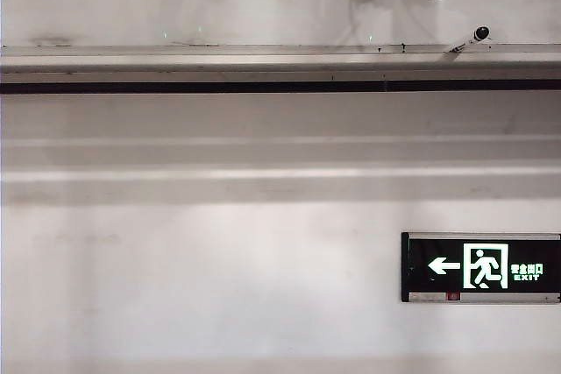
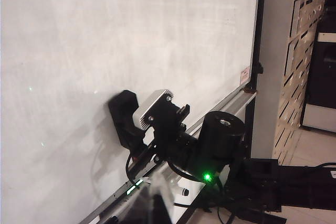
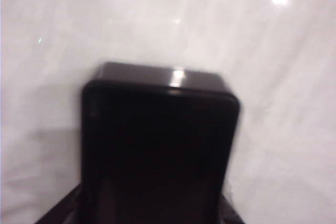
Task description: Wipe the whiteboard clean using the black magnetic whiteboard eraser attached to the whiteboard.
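The small, slightly glossy black rectangular eraser [image 3: 160, 150] is seen pressed flat against the wide glossy white whiteboard [image 3: 283, 77], directly before the right hand [image 2: 127, 120], which is set against the board just above the grey aluminium tray rail [image 2: 231, 103]. Its grip cannot be told. The left hand shows only its fingertips, recorded closed.

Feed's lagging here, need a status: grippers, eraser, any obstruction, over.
Left gripper shut, back from the whiteboard. Right gripper at the eraser on the board, grip unclear. Marker on tray rail, not blocking.
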Robot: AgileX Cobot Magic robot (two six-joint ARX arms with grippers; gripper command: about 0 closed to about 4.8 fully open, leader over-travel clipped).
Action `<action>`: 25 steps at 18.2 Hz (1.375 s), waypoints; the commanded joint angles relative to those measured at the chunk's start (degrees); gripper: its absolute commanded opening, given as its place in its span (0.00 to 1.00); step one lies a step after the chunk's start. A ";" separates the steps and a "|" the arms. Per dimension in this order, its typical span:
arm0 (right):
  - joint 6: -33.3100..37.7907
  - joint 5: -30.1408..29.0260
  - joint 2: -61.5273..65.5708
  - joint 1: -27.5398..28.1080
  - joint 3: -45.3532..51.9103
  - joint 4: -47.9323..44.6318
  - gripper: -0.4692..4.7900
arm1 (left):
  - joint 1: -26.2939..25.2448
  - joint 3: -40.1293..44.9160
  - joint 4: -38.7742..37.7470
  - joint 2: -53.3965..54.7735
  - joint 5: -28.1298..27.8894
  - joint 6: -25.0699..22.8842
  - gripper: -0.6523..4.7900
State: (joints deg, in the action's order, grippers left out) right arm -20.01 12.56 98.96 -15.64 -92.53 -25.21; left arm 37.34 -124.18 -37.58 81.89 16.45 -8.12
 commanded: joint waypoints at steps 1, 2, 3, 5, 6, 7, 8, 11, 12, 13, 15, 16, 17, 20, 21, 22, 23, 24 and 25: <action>0.17 -0.07 -0.31 0.07 -0.35 -2.27 0.63 | 0.07 -0.13 0.17 -0.52 0.35 0.26 0.11; 0.22 -0.07 -0.22 0.13 -0.35 -2.34 0.63 | 0.07 -0.13 -0.07 -0.70 0.35 0.26 0.11; 0.22 -0.07 -0.22 0.15 -0.35 -2.34 0.63 | 0.07 -0.13 -0.11 -0.74 0.37 0.26 0.11; 0.20 -0.07 -0.22 0.15 -0.35 -2.71 0.63 | 0.07 -0.13 -0.07 -1.05 0.37 1.14 0.11; 0.20 -0.07 -0.22 0.15 -0.35 -3.45 0.67 | 0.07 -0.13 -0.09 -1.07 0.37 1.16 0.11; 0.20 -0.07 -0.22 0.15 -0.35 -4.13 0.70 | 0.07 -0.13 -0.11 -1.11 0.39 1.16 0.11; 0.22 -0.07 -0.22 0.15 -0.35 -4.85 0.70 | 0.07 -0.13 -0.09 -1.14 0.37 1.16 0.11; 0.20 -0.04 -0.22 0.15 -0.35 -5.07 0.70 | 0.07 -0.13 -0.11 -1.14 0.55 1.29 0.11; 0.20 0.24 -0.24 0.15 -0.35 -5.09 0.70 | 0.07 -0.13 -0.11 -1.14 0.55 1.29 0.11; 0.17 0.90 -0.42 0.15 -0.35 -5.25 0.70 | 0.07 -0.13 -0.11 -1.14 0.55 1.27 0.11; 0.17 2.93 -1.73 0.04 -0.35 -5.16 0.68 | 0.07 -0.13 -0.20 -1.27 0.52 1.27 0.11; 0.20 6.80 -3.72 -0.48 -0.33 -4.72 0.58 | 0.07 -0.13 -0.57 -1.66 0.46 1.27 0.11; 0.07 10.29 -5.84 -1.27 -0.33 -3.50 0.43 | 0.07 -0.13 -0.98 -2.14 0.24 1.25 0.11; 0.28 13.18 -15.30 -3.28 -0.33 6.67 0.08 | 0.07 -0.13 -2.49 -4.55 -1.99 1.09 0.11; 0.57 13.03 -17.70 -3.30 -0.33 10.05 0.08 | 0.07 -0.13 -3.17 -5.16 -2.82 0.96 0.11; 1.25 12.72 -21.40 -3.48 -0.33 16.22 0.08 | 0.04 -0.11 -4.90 -6.16 -3.91 -0.39 0.11; 3.30 10.88 -25.38 -3.80 -0.31 24.30 0.08 | 0.04 -0.09 -7.65 -7.32 -5.49 -1.97 0.11; 6.71 7.32 -29.53 -3.78 0.00 33.35 0.08 | 0.04 0.04 -11.30 -8.72 -6.82 -2.16 0.11; 8.37 4.61 -32.35 -3.78 1.11 37.81 0.08 | 0.04 0.55 -13.07 -9.73 -7.06 -2.08 0.11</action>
State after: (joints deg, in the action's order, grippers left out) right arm -14.39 20.49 68.71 -19.29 -92.05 7.40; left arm 37.34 -123.92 -48.40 73.06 10.13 -9.74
